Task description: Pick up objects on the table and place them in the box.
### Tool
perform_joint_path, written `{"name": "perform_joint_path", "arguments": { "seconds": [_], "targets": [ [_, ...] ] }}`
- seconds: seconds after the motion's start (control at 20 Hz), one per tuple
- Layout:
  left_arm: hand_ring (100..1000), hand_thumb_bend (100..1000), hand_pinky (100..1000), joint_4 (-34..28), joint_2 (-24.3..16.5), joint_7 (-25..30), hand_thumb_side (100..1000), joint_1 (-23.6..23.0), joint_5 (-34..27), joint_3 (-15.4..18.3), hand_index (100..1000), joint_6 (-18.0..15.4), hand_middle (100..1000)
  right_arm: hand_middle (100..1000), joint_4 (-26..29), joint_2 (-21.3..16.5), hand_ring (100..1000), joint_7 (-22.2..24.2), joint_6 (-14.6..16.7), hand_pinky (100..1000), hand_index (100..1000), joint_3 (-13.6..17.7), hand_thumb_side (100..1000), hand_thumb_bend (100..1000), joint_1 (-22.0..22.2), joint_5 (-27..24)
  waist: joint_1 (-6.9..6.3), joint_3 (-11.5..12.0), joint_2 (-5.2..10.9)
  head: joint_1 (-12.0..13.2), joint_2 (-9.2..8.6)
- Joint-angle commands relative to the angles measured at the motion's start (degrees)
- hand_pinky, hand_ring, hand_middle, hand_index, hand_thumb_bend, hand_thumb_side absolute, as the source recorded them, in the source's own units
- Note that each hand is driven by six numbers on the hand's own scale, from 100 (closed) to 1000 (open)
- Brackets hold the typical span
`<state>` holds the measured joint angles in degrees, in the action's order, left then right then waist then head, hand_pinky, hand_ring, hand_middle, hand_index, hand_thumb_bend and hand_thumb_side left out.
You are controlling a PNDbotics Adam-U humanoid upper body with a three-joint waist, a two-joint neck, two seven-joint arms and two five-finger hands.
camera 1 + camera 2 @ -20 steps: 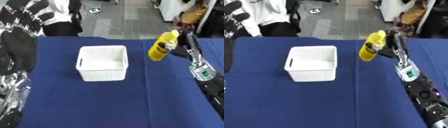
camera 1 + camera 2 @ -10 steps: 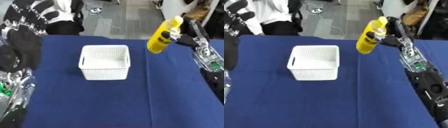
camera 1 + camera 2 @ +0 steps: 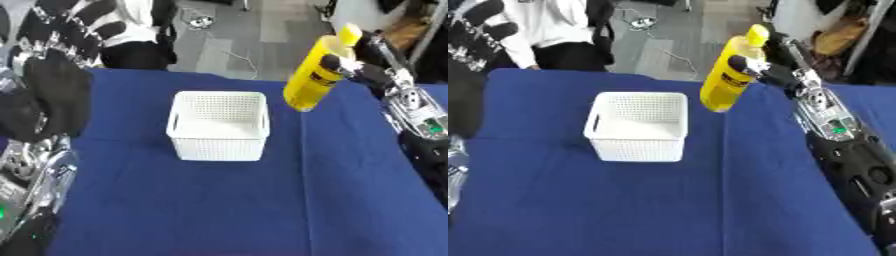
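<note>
A yellow bottle (image 3: 319, 75) is held above the desk (image 3: 262, 200) at about 2 o'clock from the white basket (image 3: 219, 125), tilted with its cap toward 1 o'clock. It is gripped by the right hand (image 3: 363, 70), whose fingers (image 3: 332, 64) are curled round the upper body just below the neck. The bottle is judged to be rigid plastic, smooth and possibly slippery, light unless full; the narrower upper body seems the best hold. The left hand (image 3: 31, 165) is seen at 9 o'clock; its fingers are open.
</note>
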<state>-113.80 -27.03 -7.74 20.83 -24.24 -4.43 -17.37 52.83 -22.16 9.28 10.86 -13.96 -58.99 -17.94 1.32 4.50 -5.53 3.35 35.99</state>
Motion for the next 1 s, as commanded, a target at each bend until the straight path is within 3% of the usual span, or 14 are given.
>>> {"name": "perform_joint_path", "arguments": {
  "seconds": [0.05, 0.5, 0.8, 1.0],
  "targets": [
    [813, 296, 794, -0.8, -0.4, 0.0, 1000, 1.9, -0.4, 0.1, 834, -0.5, 852, 171, 1.6, -0.9, 100, 2.2, -0.8, 100, 608, -0.3, 337, 835, -2.8, -3.0, 0.2, 0.6, 0.29, 1.1, -1.26],
    [814, 297, 794, -0.8, 1.0, 0.6, 1000, 5.6, -1.4, -0.4, 834, -0.9, 851, 169, 2.2, -1.1, 100, 3.6, -0.3, 100, 623, 0.1, 330, 836, -3.8, -7.0, 1.66, 3.8, -1.83, 1.2, -2.62],
    [814, 297, 795, -0.8, 1.5, 0.6, 1000, 7.5, -1.6, -0.6, 833, -0.8, 850, 168, 2.1, -1.9, 100, 5.0, -0.5, 100, 630, 0.1, 326, 837, -5.0, -10.5, 2.48, 5.2, -2.96, 0.9, -1.31],
    [814, 298, 796, -0.8, 1.7, 0.7, 1000, 8.8, -1.8, -0.8, 831, -0.9, 850, 170, 1.8, -2.3, 100, 5.6, 0.0, 100, 626, 0.0, 332, 834, -5.6, -11.0, 2.94, 5.9, -3.55, 0.7, -1.53]
  ]
}}
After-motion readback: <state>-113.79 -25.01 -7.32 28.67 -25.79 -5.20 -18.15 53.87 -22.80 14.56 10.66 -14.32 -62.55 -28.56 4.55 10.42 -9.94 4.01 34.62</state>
